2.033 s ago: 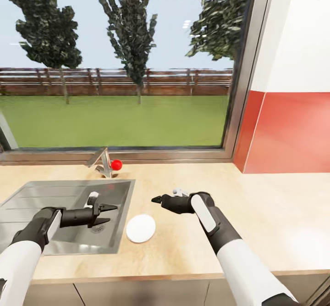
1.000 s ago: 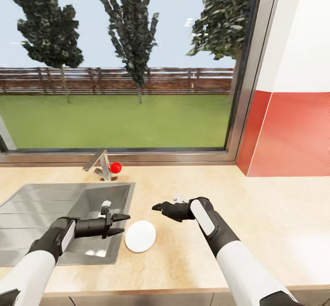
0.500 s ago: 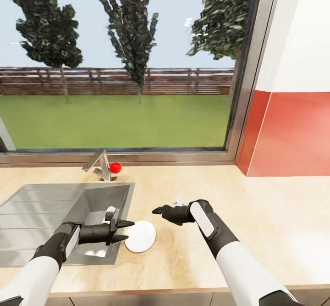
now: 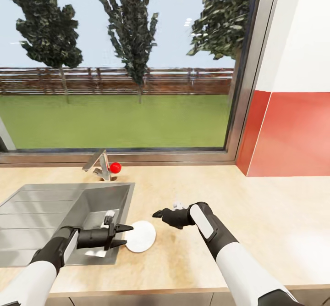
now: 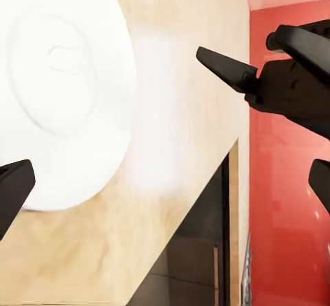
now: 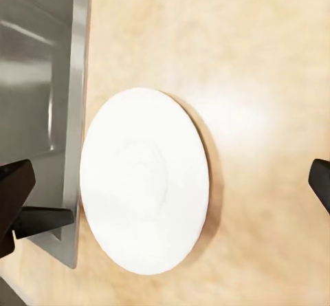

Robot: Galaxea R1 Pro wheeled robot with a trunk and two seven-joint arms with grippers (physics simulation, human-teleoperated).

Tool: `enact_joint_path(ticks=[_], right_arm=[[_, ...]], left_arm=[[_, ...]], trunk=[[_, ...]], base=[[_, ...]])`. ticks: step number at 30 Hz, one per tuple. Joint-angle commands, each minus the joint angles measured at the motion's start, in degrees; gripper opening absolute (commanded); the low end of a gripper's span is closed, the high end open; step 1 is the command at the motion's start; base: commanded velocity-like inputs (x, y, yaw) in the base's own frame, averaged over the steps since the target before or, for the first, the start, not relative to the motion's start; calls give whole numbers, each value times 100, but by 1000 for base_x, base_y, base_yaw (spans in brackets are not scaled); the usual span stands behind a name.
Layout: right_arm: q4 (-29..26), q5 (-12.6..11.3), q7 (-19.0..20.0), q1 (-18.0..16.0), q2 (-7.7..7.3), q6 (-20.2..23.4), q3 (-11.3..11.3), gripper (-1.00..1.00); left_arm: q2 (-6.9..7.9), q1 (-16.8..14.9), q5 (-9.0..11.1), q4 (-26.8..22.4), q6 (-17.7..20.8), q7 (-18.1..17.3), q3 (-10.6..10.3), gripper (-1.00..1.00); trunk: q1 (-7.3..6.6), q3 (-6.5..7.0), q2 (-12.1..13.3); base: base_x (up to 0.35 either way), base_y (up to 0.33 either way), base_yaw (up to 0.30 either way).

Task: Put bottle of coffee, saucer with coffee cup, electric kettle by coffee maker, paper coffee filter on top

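Head view first: the kitchen countertop point(image 4: 275, 223) spreads wide, its steel sink point(image 4: 50, 205) holding something white I cannot identify. Just beside the sink lies the saucer point(image 4: 142, 236), bare, likely stiff, slick and breakable, so I'd pinch its rim. My left gripper point(image 4: 124, 234) gapes at its edge; my right gripper point(image 4: 157, 213) hovers open.

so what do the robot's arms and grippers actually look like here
Both arms have white forearm shells and black wrist sections with a white panel. The left gripper and right gripper are black, each with two slim fingers tapering to points. No cables or markings are visible.
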Motion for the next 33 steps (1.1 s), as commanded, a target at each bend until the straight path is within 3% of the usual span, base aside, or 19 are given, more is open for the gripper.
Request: enact_joint_path(ticks=[1, 23, 26, 27, 28, 33], right_arm=[[-3, 1, -3, -4, 0, 19, 2, 100], [246, -5, 4, -3, 0, 19, 4, 100], [286, -4, 220, -2, 0, 23, 7, 100], [459, 4, 607, -2, 0, 15, 10, 100], [533, 8, 750, -2, 0, 10, 31, 100], [660, 18, 995, -2, 0, 0, 213, 100]], left_arm=[[6, -4, -37, -1, 54, -36, 22, 100], [17, 31, -64, 7, 54, 5, 13, 100], [30, 90, -69, 3, 54, 7, 12, 100], [33, 108, -72, 3, 54, 8, 12, 100], [35, 113, -73, 1, 54, 8, 12, 100], [50, 121, -74, -6, 54, 8, 11, 100]], trunk=[[4, -14, -14], [4, -14, -14], [4, -14, -14], [4, -14, -14], [4, -14, -14], [4, -14, -14]], base=[[6, 0, 0], [54, 0, 0], [0, 0, 0], [0, 0, 0], [0, 0, 0], [0, 0, 0]])
